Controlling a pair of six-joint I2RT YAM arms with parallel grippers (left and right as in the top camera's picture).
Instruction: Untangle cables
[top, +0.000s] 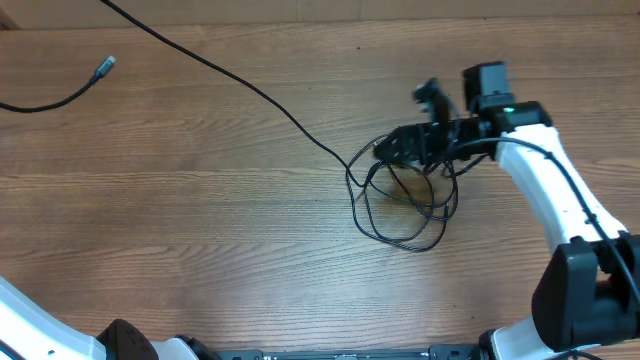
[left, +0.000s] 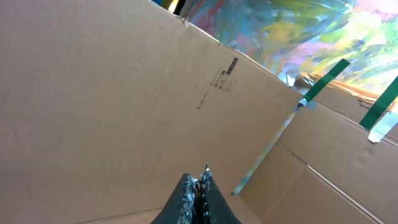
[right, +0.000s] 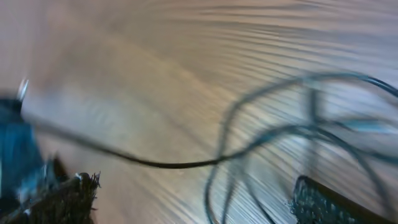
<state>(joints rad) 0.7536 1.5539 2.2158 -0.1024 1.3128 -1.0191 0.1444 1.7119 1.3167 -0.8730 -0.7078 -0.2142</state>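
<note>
Right hand (top: 392, 148), fingers spread wide, poised over the loose tangle of thin black cables (top: 405, 215) lying right of centre on the brown wood-grain counter (top: 200, 210). One strand (top: 230, 77) trails toward the far left corner. Left hand (left: 199, 185), fingers pressed together, faces a brown cardboard wall (left: 124, 93).

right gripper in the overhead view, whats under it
Loops of the black cables lie on the wooden table beneath the right gripper; where they cross directly under it is hidden.
</note>
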